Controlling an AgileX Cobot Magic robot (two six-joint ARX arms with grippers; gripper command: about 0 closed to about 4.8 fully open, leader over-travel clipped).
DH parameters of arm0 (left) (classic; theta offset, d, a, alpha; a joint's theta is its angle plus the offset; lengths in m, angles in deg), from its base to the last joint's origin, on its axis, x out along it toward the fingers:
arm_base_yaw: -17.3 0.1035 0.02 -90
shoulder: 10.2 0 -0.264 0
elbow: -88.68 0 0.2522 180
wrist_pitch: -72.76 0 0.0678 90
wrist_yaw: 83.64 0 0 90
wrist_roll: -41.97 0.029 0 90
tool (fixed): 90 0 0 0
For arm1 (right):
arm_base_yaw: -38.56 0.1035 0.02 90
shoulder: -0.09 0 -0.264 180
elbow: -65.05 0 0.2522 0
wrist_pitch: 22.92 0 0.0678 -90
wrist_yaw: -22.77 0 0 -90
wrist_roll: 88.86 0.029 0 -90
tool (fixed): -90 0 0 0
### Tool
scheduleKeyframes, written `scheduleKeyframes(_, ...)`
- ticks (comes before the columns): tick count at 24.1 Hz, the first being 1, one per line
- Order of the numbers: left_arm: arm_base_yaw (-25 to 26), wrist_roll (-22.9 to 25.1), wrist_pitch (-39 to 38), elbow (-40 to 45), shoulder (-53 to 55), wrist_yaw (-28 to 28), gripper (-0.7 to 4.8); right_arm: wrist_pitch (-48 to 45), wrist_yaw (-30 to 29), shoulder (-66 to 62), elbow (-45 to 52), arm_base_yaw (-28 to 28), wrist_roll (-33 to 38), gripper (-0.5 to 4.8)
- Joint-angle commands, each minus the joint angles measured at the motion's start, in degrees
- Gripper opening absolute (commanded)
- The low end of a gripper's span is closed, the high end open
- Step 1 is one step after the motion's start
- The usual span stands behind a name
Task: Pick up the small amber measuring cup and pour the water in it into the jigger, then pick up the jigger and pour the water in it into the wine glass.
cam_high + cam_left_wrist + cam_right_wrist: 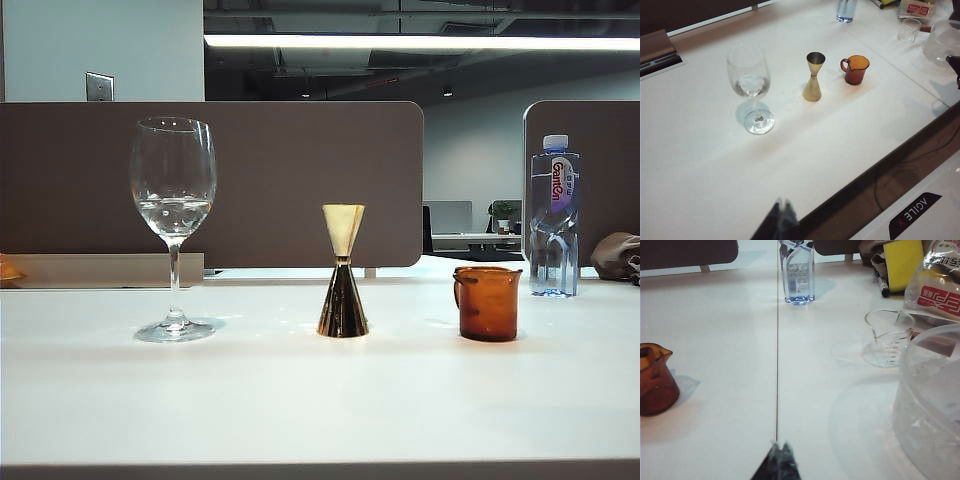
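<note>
A: Amber measuring cup (487, 302) location, exterior view?
B: Upright on the white table (300, 400), right of the jigger (343, 271); wine glass (173, 226), holding water (174, 214), stands left. Water bottle (554, 216) sits toward the far right edge.

A: Left wrist view?
B: Left gripper (780, 220) hangs over the near edge, fingertips together, holding nothing.

A: Right wrist view?
B: Right gripper (778, 461) is closed and empty, well apart from the cup. A clear beaker (889, 336) stands near a plastic tub (932, 405).
</note>
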Motion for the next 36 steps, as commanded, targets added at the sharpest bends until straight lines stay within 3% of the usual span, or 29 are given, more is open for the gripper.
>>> scheduleKeyframes(1, 0.09, -0.17, -0.20, -0.20, 0.02, 0.13, -0.02, -0.09, -0.11, 0.02, 0.42, -0.07, -0.31, -0.01)
scheduleKeyframes(26, -0.31, -0.17, -0.20, -0.20, 0.02, 0.15, -0.02, -0.09, -0.11, 0.02, 0.42, -0.09, -0.28, -0.01)
scheduleKeyframes(28, -0.46, 1.51, 1.95, -0.13, 0.02, -1.31, -0.02, -0.09, -0.11, 0.02, 0.42, -0.09, -0.28, -0.01)
scheduleKeyframes(31, -0.48, 1.51, 12.00, 1.95, -0.09, -0.22, -0.02, -0.09, -0.11, 0.02, 0.42, -0.09, -0.28, -0.01)
scheduleKeyframes(32, -0.48, 1.84, 22.43, 5.90, -0.66, 1.14, -0.02, -0.11, -0.11, 0.02, 0.42, -0.09, -0.28, -0.01)
scheduleKeyframes(33, -0.46, 2.80, 27.26, 8.26, -1.07, 1.40, -0.02, -0.09, -0.11, 0.02, 0.42, -0.09, -0.28, -0.01)
scheduleKeyframes(34, -0.35, 5.42, 37.68, 14.47, -2.12, 1.49, -0.02, -0.11, -0.11, 0.02, 0.42, -0.09, -0.28, -0.01)
scheduleKeyframes(35, -0.11, 6.62, 42.07, 17.44, -2.73, 1.49, -0.02, -0.09, -0.11, 0.02, 0.42, -0.09, -0.28, -0.01)
scheduleKeyframes(36, 0.74, 8.98, 51.12, 24.41, -4.42, 1.49, -0.02, -0.11, -0.11, 0.02, 0.42, -0.09, -0.28, -0.01)
